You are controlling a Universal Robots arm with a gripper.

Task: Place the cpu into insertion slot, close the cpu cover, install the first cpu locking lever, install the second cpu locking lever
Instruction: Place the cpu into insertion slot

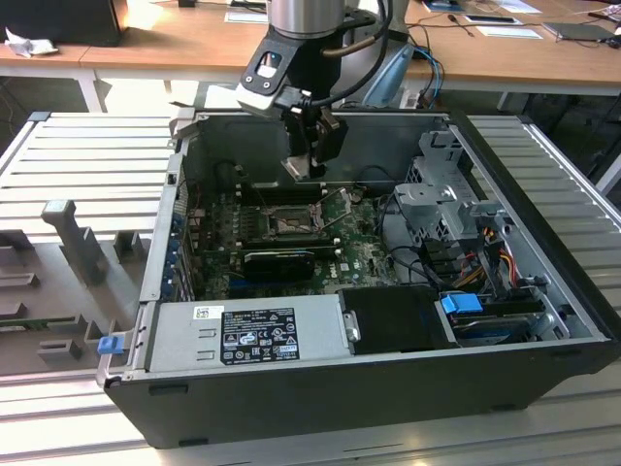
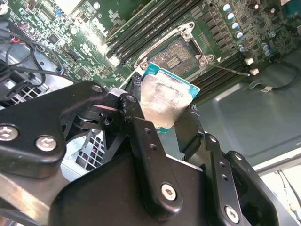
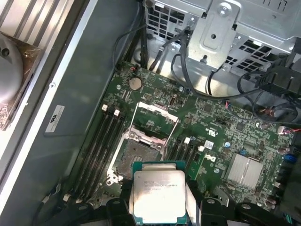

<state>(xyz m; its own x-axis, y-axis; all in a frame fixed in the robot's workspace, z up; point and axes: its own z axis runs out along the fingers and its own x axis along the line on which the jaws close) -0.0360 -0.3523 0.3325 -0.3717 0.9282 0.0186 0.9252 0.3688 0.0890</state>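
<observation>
Gripper fingers clenched on two opposite edges of the cpu, which hangs clear above the open insertion slot. The cpu cover is flipped up. Dark print lines cross the cpu's lid. White label on the power supply.

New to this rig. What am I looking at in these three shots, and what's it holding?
It is one robot arm working over an open desktop computer case lying on a slatted metal table. The exterior view comes from a camera off the arm; both wrist views come from cameras riding near the wrist, looking past the gripper. The gripper is shut on the cpu, a small square chip with a pale metal top, held above the motherboard. The insertion slot below it is bare, and the cpu cover is swung open.
</observation>
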